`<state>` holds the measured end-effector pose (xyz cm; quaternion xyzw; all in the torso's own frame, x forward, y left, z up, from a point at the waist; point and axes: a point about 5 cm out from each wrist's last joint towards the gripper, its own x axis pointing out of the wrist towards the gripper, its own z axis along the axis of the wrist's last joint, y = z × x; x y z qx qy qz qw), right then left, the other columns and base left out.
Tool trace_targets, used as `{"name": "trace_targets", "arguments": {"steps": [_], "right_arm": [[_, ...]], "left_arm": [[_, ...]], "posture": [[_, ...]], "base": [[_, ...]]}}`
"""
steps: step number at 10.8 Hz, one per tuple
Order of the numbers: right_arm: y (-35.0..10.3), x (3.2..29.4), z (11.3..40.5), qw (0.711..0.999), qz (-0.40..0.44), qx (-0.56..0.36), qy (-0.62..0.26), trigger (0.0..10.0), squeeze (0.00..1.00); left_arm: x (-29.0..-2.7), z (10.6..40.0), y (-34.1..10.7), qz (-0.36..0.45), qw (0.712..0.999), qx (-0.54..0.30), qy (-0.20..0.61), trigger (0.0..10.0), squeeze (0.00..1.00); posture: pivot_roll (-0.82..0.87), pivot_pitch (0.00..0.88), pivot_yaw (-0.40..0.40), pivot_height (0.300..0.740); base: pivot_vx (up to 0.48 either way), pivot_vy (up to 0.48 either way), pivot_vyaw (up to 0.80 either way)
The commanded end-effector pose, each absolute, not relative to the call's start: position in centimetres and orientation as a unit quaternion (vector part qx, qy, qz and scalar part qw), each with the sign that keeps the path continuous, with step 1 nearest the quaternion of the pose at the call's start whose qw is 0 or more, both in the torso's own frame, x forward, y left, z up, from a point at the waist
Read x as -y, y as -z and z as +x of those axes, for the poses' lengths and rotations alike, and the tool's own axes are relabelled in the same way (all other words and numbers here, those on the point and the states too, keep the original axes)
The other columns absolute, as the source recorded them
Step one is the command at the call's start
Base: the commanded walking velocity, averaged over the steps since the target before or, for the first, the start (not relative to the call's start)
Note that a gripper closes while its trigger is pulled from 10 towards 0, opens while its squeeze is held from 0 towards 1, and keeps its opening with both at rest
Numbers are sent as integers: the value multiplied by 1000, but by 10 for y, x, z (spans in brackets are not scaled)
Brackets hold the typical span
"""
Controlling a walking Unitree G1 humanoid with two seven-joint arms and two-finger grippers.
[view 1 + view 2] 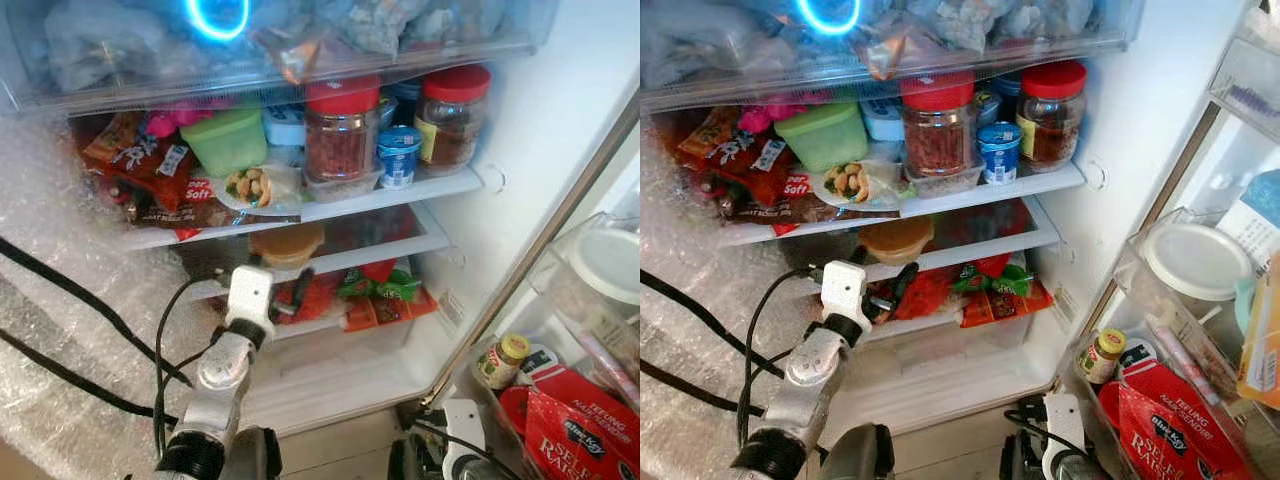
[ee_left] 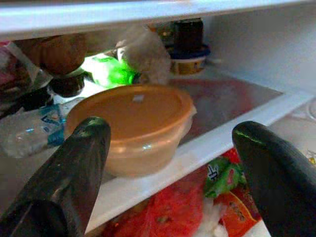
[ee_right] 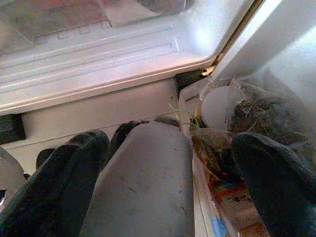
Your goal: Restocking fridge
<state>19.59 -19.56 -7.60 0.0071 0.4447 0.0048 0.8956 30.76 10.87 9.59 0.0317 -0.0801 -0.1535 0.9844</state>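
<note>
The fridge stands open in front of me. An orange-lidded plastic tub (image 1: 287, 243) sits on the middle glass shelf (image 1: 400, 243), near its front edge. My left gripper (image 1: 281, 282) hovers just in front of that shelf, slightly below the tub, and it is open. In the left wrist view the tub (image 2: 133, 118) lies ahead between the two black fingers (image 2: 74, 168), untouched. My right gripper (image 3: 168, 143) hangs low by the fridge's bottom corner, open and holding nothing.
The top shelf carries two red-lidded jars (image 1: 342, 130), a green container (image 1: 230, 140), a yoghurt cup (image 1: 399, 157) and snack packets. Red and green packets (image 1: 375, 290) lie under the middle shelf. The door rack at right holds a red bag (image 1: 575, 420) and a small jar (image 1: 500, 360). Black cables (image 1: 80, 300) cross the bubble wrap at left.
</note>
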Motion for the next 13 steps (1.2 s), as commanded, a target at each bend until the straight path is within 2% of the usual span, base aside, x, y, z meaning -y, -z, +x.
{"name": "trace_targets", "arguments": {"steps": [1, 4, 13], "right_arm": [[83, 193, 183, 883, 16, -469, 0, 10000, 0], [84, 194, 182, 882, 17, -470, 0, 10000, 0], [83, 192, 184, 883, 23, -468, 9, 10000, 0]], "left_arm": [[-112, 302, -90, 44, 985, 66, 155, 10000, 0], [-126, 282, -79, 47, 990, 42, 130, 10000, 0], [-130, 280, -79, 50, 991, 20, 120, 10000, 0]], "posture": [[-38, 35, 45, 621], [-26, 18, 43, 621], [-18, 21, 47, 621]], "base": [[0, 0, 0], [0, 0, 0], [-278, 0, 0]]}}
